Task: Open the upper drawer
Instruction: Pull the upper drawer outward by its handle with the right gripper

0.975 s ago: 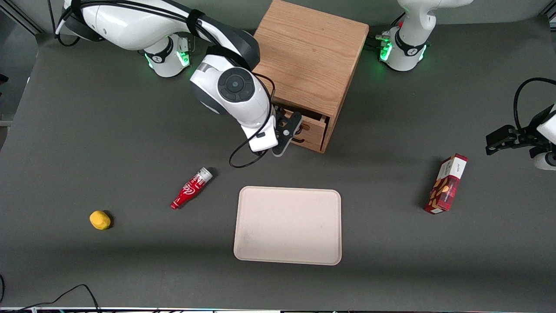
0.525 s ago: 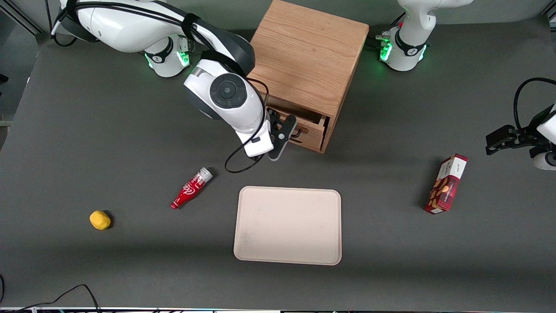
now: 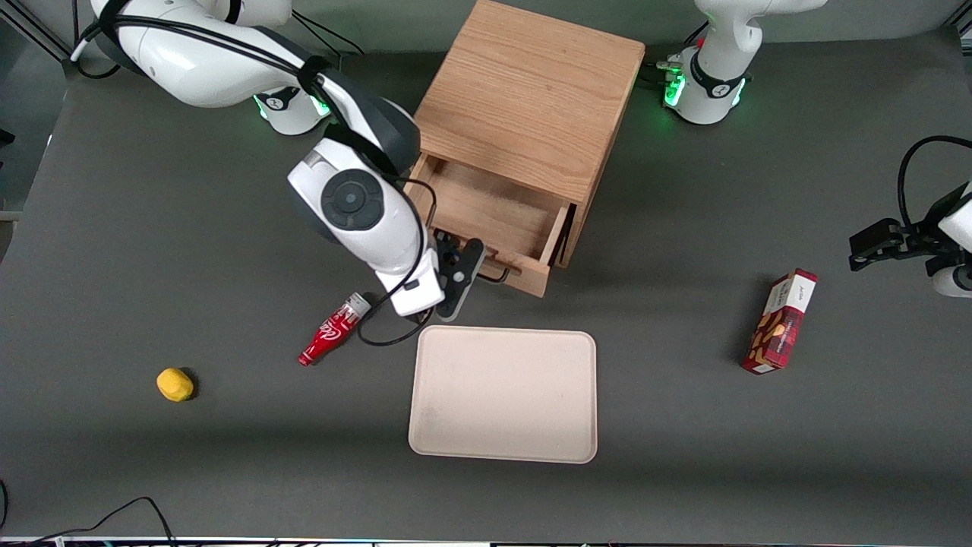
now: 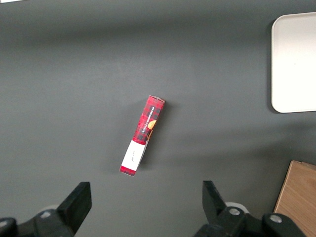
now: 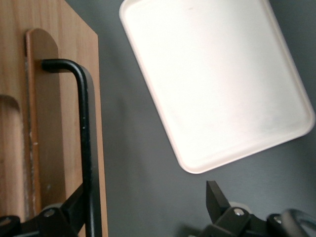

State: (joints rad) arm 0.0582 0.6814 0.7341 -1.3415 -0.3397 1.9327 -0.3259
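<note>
Upper drawer [image 3: 497, 209]: pulled well out of the cabinet [image 3: 531, 114], inside bare. Gripper [image 3: 474, 267]: at the drawer front, fingers spread, one on either side of the black handle [image 5: 85, 143], not pinching it. Tray [image 3: 503, 393]: on the worktop [image 3: 683, 456], nearer the front camera.

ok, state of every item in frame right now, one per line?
upper drawer: pulled well out, inside bare
gripper: open, at the drawer's black handle
tray: flat, nothing on it
red bottle: lying on its side
red box: lying down
yellow object: resting on table
</note>
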